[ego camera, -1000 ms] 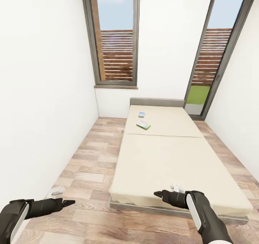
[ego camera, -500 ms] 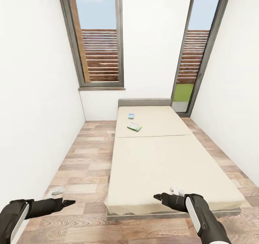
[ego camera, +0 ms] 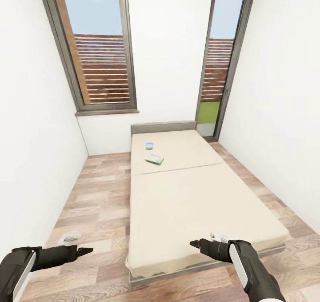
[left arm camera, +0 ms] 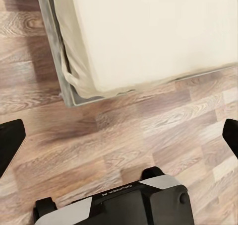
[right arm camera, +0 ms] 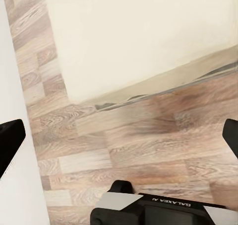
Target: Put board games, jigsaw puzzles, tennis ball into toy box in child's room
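Two board games lie on the bed [ego camera: 186, 199] near its grey headboard [ego camera: 163, 127]: a small blue box [ego camera: 149, 145] and a white-green box [ego camera: 154, 159] just in front of it. My left gripper [ego camera: 84, 250] hovers over the wood floor left of the bed's foot, and my right gripper [ego camera: 194, 243] hovers by the middle of the mattress's near edge. Both are far from the boxes. The wrist views show each pair of fingers spread wide and empty, the left gripper [left arm camera: 119, 135] over the floor by the bed's corner [left arm camera: 74, 88] and the right gripper [right arm camera: 119, 138] by the bed's edge [right arm camera: 148, 88]. The table, toy box, jigsaw puzzles and tennis ball are out of view.
White walls close in on both sides, with a strip of plank floor [ego camera: 98, 191] left of the bed and a narrower strip on its right. Tall grey-framed windows [ego camera: 100, 48] stand behind the headboard. My dark base [left arm camera: 124, 205] is under the arms.
The whole picture has slid left and the bed looks a little turned, so the camera has moved. Both arms hold the same pose and the boxes lie unmoved.
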You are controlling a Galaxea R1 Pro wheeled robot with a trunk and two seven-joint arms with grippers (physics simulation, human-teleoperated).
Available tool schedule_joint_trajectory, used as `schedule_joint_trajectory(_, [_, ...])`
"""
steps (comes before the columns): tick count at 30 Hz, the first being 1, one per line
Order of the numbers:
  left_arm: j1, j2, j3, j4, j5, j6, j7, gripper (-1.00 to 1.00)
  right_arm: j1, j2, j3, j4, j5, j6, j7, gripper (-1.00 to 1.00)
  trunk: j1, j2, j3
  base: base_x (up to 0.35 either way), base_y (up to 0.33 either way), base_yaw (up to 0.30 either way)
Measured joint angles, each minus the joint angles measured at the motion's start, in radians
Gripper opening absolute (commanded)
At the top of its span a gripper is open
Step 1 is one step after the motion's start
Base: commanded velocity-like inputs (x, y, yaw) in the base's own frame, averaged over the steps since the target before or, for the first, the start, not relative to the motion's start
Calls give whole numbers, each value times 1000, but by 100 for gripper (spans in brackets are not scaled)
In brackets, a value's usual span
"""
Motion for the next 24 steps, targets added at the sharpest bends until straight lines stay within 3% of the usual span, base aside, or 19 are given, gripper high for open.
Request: schedule_joint_trajectory(24, [0, 0, 0, 0, 0, -1, 0, 100, 0, 0, 0, 1, 0, -1, -1, 100, 0, 0, 0, 66, 160, -277])
